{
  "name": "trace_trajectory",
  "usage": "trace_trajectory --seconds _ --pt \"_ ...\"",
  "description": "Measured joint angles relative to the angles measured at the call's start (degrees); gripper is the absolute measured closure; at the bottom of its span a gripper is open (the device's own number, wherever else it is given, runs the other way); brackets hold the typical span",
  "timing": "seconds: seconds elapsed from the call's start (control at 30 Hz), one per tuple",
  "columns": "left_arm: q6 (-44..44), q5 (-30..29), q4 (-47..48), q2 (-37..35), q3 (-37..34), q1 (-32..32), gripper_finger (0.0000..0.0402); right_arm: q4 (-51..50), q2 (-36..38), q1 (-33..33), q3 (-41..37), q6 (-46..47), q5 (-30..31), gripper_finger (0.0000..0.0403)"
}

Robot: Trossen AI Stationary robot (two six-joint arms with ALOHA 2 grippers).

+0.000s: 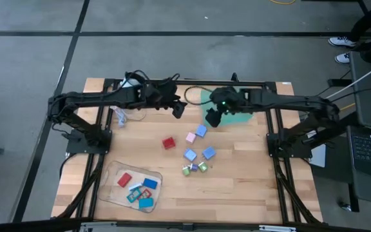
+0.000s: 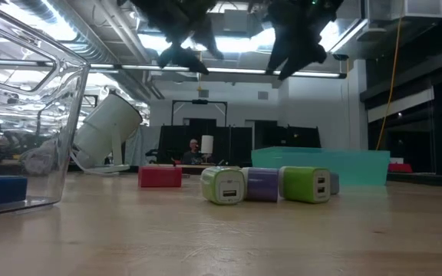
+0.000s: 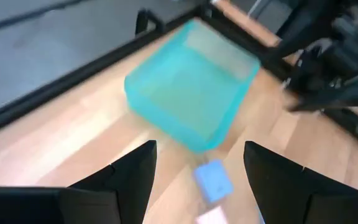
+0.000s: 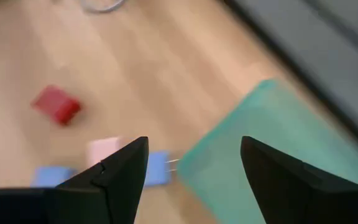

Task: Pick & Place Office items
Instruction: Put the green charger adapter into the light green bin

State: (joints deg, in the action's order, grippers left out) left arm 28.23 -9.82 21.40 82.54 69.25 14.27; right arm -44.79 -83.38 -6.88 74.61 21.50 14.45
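Loose office items lie mid-table: a red block (image 1: 169, 143), a pink one (image 1: 190, 137), light blue and blue ones (image 1: 201, 131) (image 1: 190, 154) (image 1: 209, 153), and a green and purple cluster (image 1: 195, 169) (image 2: 263, 185). My left gripper (image 1: 179, 109) (image 3: 197, 149) hangs open above the table, left of the teal tray (image 1: 237, 117) (image 3: 191, 93). My right gripper (image 1: 212, 119) (image 4: 194, 146) hangs open over the tray's near left corner. Neither has anything between its fingers. Under the right fingers show the red (image 4: 56, 104), pink (image 4: 104, 152) and light blue (image 4: 157, 168) blocks.
A clear container (image 1: 116, 175) (image 2: 52, 115) near the table's front left corner holds red, blue and teal pieces. A white lamp-like device sits tilted at the far left. A person sits far behind the table in the low view. Bare wood lies along the right side.
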Motion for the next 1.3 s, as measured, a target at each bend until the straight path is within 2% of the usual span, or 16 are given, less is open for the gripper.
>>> trace_trajectory --seconds 0.13,0.27,0.53,0.73,0.87,1.0,1.13,1.3 --pt "-3.16 2.04 0.05 -0.24 -1.28 2.17 0.0171 -2.56 -2.71 3.14 0.0 8.51 -4.7 0.0142" --pt "-7.56 6.02 -0.86 -0.24 -1.33 3.85 0.018 -5.17 -6.18 9.69 0.0 21.44 -6.6 0.0142" --pt "-16.84 14.56 -0.97 -0.24 -1.33 9.65 0.0187 -3.77 -10.45 19.98 0.0 49.7 -4.43 0.0142" --pt "-20.98 20.92 -2.47 -0.24 -1.33 17.15 0.0185 -3.62 -14.44 26.03 0.0 61.68 -5.56 0.0142" --pt "-20.78 27.45 -5.35 -0.24 -1.33 22.25 0.019 -3.69 -16.92 27.28 0.0 64.68 -7.85 0.0142" --pt "-20.49 32.04 -6.22 -0.26 -1.33 25.83 0.0195 -3.5 -19.15 27.72 0.0 63.53 -8.29 0.0142" --pt "-19.19 33.94 -5.76 -0.26 -1.33 27.18 0.0199 -2.53 -21.59 27.5 -0.02 60.31 -8.64 0.0142" --pt "-18.32 35.06 -5.47 -0.28 -1.33 26.61 0.0199 3.42 -23.5 27.54 -0.02 57.41 -10.87 0.0142"
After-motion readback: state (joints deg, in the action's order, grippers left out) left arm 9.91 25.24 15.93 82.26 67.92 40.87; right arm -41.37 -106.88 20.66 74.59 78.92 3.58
